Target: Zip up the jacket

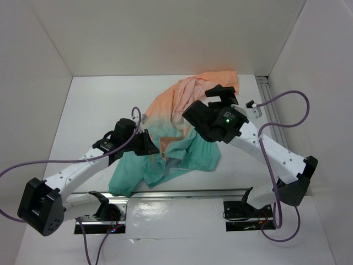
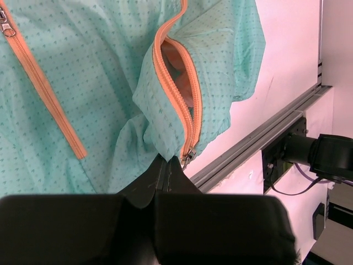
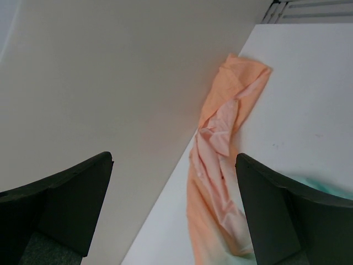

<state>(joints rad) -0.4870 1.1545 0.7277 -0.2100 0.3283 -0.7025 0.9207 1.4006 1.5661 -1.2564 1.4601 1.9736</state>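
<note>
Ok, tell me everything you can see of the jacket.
The jacket is thin, soft, dotted fabric fading from peach-orange at the far end to teal nearer the arms. It lies crumpled on the table, with a peach part along the back wall. Its orange front zipper gapes open, with the slider at the bottom; an orange pocket zip is closed. The left gripper is shut on the hem beside the slider. The right gripper hangs open over it.

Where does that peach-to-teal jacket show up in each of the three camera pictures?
Top external: thin peach-to-teal fabric jacket, crumpled at picture centre.
Left wrist: its teal front and orange zipper fill the upper left.
Right wrist: mostly its peach end, centre, against the wall.
Shared landmark: white table.
</note>
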